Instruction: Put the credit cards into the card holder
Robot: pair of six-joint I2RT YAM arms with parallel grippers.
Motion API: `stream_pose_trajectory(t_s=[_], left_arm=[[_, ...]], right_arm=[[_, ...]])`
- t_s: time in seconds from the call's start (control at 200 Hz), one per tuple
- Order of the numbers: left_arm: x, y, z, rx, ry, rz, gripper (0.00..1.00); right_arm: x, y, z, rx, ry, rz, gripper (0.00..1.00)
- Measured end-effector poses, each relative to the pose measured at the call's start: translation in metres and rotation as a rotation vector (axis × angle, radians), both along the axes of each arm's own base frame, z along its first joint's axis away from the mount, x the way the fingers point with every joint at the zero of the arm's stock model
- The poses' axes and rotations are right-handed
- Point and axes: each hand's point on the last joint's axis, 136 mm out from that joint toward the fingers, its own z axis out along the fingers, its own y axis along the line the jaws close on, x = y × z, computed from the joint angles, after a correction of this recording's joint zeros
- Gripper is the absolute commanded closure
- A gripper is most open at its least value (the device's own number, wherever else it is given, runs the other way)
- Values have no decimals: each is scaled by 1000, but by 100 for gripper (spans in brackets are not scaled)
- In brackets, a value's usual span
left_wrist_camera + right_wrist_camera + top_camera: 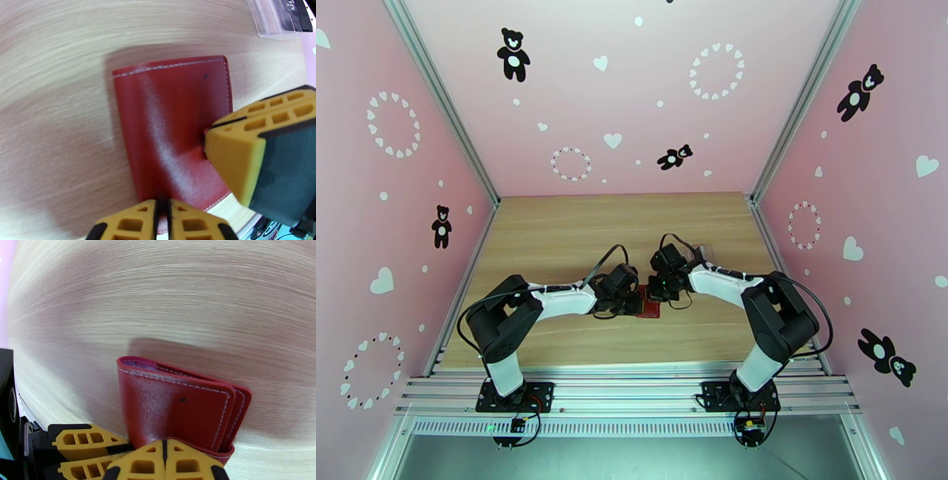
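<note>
The stitched, smooth red card holder (173,118) lies folded just ahead of the left gripper (162,215), long axis running away from it. That gripper's fingers are pinched tight on its near edge. The right gripper (164,453) likewise clamps a side flap. Dark credit cards (294,15) wait in a clear case (264,24) beyond, rightward.

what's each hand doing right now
left hand: closed, pinching the card holder edge
right hand: closed on the card holder too
</note>
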Motion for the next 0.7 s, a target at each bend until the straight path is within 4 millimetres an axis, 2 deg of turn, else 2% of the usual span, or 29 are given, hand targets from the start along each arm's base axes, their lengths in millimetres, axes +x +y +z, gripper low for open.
stream_pose_trajectory(t_s=[0.315,0.355,0.46,0.53,0.621,0.701], left_arm=[[0,0,0,1,-2,1,84],[0,0,1,3,-5,0,80],[0,3,7,19,-32,-6,67],[-1,11,13,51,-50,-3,56],[2,21,32,67,-100,20,45],[8,30,63,61,-181,44,41]], right_arm=[[0,1,2,13,-20,-6,100],[0,1,4,13,-27,-6,95],[-2,2,12,8,-49,4,68],[-2,1,24,5,-78,7,56],[4,3,51,23,-137,17,49],[12,3,78,43,-205,17,48]])
